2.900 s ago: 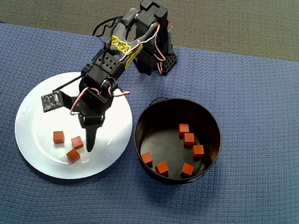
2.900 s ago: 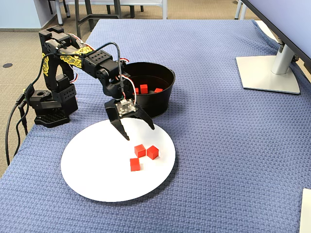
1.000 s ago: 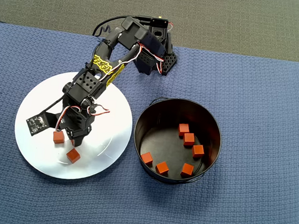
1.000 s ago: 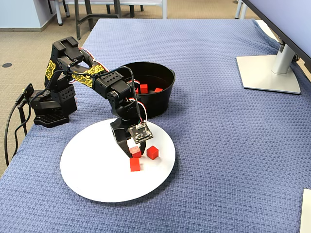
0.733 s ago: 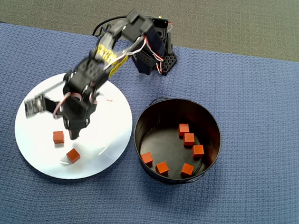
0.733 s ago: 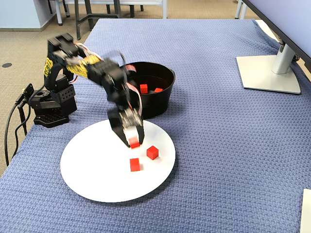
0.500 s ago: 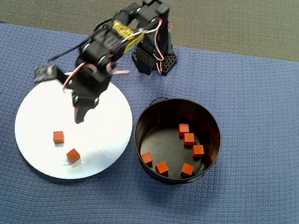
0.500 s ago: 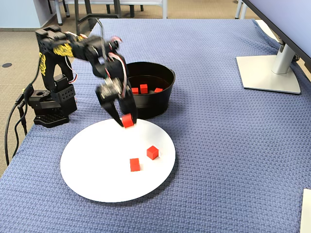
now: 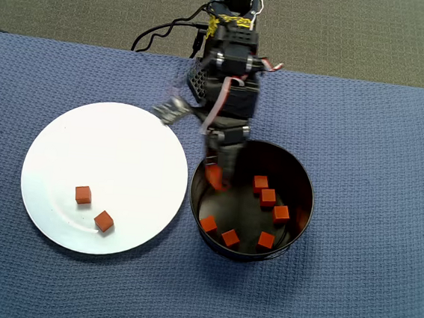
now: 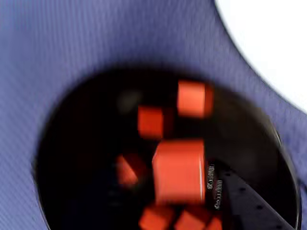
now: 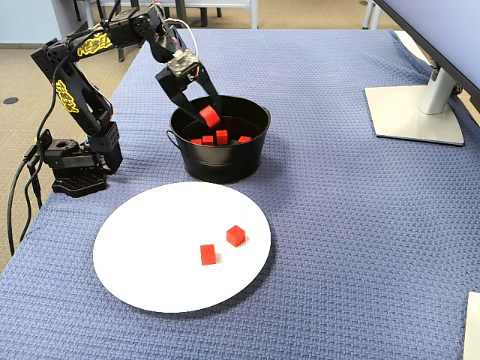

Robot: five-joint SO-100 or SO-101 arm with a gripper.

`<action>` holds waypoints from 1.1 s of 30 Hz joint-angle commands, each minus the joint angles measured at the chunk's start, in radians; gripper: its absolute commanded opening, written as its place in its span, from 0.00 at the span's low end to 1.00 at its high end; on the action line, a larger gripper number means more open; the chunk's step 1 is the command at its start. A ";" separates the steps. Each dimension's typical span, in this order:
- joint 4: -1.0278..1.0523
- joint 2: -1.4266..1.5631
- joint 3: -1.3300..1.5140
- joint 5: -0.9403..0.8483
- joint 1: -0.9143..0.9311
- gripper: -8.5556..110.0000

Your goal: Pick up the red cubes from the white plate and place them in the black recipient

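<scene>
Over the left part of the black recipient (image 9: pixel 308 189) my gripper (image 9: pixel 217 177) hangs, shut on one red cube (image 9: pixel 213 175). The fixed view shows the gripper (image 11: pixel 208 114) and its cube (image 11: pixel 210 116) just above the recipient's (image 11: pixel 225 162) rim. Large and blurred in the wrist view, the held cube (image 10: pixel 178 170) touches a black finger (image 10: pixel 240 197); the other finger is hidden. Several red cubes (image 9: pixel 268 197) lie on the recipient's floor. Two red cubes (image 9: pixel 82 194) (image 9: pixel 103 221) rest on the white plate (image 9: pixel 107 153), left of the recipient.
The arm's base (image 11: pixel 75 169) and cables (image 11: pixel 19 202) stand at the left edge of the blue cloth (image 11: pixel 337 225) in the fixed view. A monitor stand (image 11: pixel 416 112) sits at the far right.
The gripper closed on one of three plate cubes, lifted it and swung from the plate to above the black recipient. Two cubes stay on the plate.
</scene>
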 commanded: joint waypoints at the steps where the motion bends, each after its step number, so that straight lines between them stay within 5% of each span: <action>1: -0.028 0.057 0.017 0.002 -0.037 0.45; 15: -0.095 -0.311 -0.238 -0.198 0.514 0.42; 33: -0.255 -0.709 -0.396 -0.623 0.506 0.38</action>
